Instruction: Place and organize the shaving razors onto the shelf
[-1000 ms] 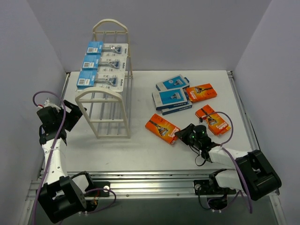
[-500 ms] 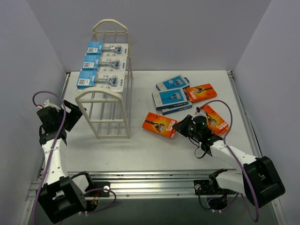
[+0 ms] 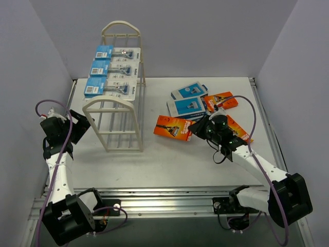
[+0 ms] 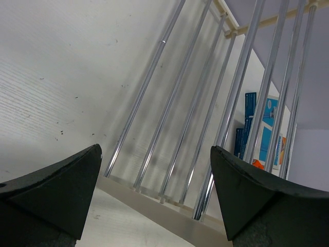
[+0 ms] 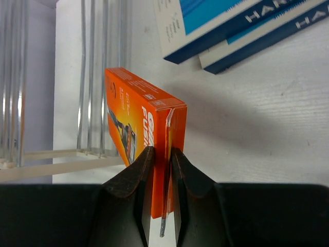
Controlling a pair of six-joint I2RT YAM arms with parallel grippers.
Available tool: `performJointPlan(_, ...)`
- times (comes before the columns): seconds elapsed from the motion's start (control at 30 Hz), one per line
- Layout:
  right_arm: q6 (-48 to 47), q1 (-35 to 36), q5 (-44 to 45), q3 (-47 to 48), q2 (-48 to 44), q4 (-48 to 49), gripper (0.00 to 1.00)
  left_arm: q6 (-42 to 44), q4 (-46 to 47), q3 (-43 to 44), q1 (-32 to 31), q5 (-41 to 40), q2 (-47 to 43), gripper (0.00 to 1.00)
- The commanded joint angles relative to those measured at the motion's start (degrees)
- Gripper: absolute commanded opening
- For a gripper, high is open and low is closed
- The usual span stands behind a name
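Note:
The cream-white shelf (image 3: 121,105) stands at the left with three blister-card razors (image 3: 113,70) on its top tier. My right gripper (image 3: 199,130) is shut on one end of an orange razor box (image 3: 172,127) and holds it above the table, right of the shelf; in the right wrist view the box (image 5: 139,118) stands on edge between my fingers (image 5: 134,177). Two more orange boxes (image 3: 222,100) and three blue-and-white boxes (image 3: 188,106) lie at the right. My left gripper (image 3: 81,125) is open and empty beside the shelf's near left end, facing its rods (image 4: 205,98).
Grey walls close in the table on the left, back and right. A metal rail (image 3: 169,198) runs along the near edge by the arm bases. The right arm's purple cable (image 3: 252,118) loops over the orange boxes.
My right gripper has lifted the orange box off the table and carried it up and left toward the shelf. The left arm has not moved.

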Motion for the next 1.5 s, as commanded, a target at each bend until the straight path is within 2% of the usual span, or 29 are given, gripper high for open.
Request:
performJointPlan(0.0,-2.4,-0.8,-0.5,7.4,-0.2,-1.2,0.00,0.9,-0.1,2.2,-0.3,-0.7,-1.6,0.96)
performJointPlan(0.67,-3.2,-6.4,-7.4,28.1,13.7,-1.8,0.00,1.1,-0.7,2.3,-0.9,-1.3,-1.5,0.96)
performJointPlan(0.9,-2.2,-6.4,-9.3,36.4,18.6,-1.2,0.00,1.1,-0.7,2.3,-1.3,-1.3,-1.5,0.95)
performJointPlan(1.47,1.4,-1.3,-12.7,45.5,29.6,5.2,0.00,1.2,-0.8,2.5,-1.9,-1.3,-1.3,0.96)
